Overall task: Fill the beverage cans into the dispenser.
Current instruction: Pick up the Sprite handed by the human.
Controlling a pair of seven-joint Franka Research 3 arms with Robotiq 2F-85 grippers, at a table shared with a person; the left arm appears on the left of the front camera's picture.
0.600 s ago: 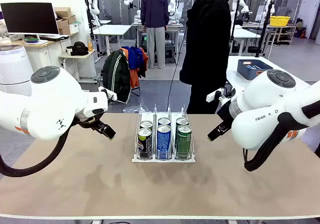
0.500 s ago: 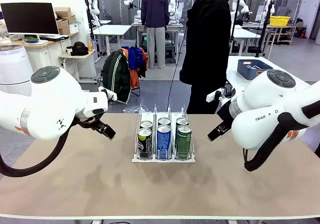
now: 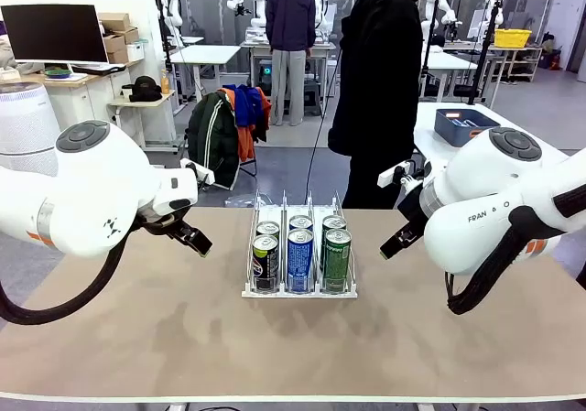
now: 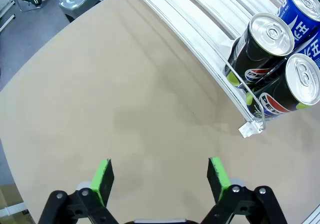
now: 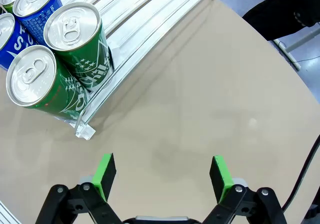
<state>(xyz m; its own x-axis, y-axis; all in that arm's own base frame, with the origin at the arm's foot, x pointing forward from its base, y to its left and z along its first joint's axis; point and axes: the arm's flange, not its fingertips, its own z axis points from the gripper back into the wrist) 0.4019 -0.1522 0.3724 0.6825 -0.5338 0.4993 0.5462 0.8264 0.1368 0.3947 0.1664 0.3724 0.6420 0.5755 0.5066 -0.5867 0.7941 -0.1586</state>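
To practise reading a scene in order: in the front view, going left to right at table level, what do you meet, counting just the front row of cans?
Left claw → black can → blue can → green can → right claw.

Glossy metal beverage cans (image 3: 300,257), white plastic dispenser (image 3: 299,291), matt table (image 3: 165,338)

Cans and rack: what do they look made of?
Cans: metal, probably aluminium, judging by the shiny silver tops with pull tabs and the glossy printed sides. Rack: apparently smooth white plastic lanes with thin wire rails, though I can't be certain.
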